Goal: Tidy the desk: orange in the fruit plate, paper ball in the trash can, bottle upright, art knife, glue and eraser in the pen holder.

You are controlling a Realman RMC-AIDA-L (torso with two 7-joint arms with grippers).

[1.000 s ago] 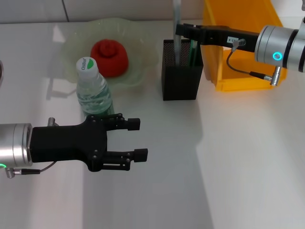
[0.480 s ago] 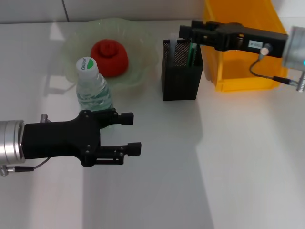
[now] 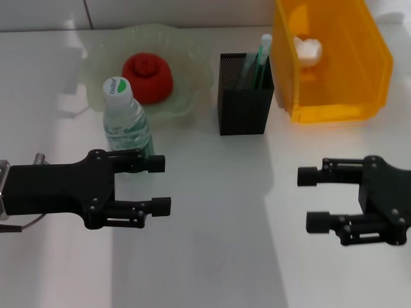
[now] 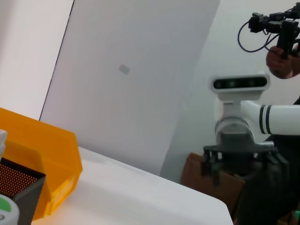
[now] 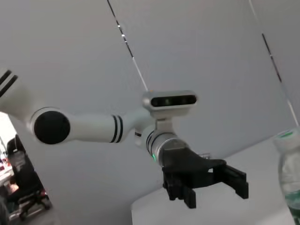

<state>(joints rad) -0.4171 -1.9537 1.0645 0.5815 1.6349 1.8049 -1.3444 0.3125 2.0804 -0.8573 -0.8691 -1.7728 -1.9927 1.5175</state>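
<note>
The black mesh square pen holder [image 3: 243, 96] is standing mid-desk, and green-and-white stick-shaped items [image 3: 258, 61] are leaning inside it against its far right corner; which of the knife, glue or eraser they are cannot be told. Just beside it to the right, the orange plastic bin [image 3: 331, 64] serving as trash can is holding a crumpled white paper ball [image 3: 307, 50]. To the left, the red-orange round fruit [image 3: 148, 77] is sitting in the pale green glass fruit plate [image 3: 192, 67]. The clear plastic water bottle with green-and-white cap [image 3: 125, 119] is standing upright just in front of the plate. Every item appears placed, so the task is judged essentially complete. The left gripper [image 3: 157, 185] is hovering beside the bottle, fingers spread, gripping nothing. The right gripper [image 3: 311, 199] is hovering well apart over bare desk, fingers likewise spread and empty.
</note>
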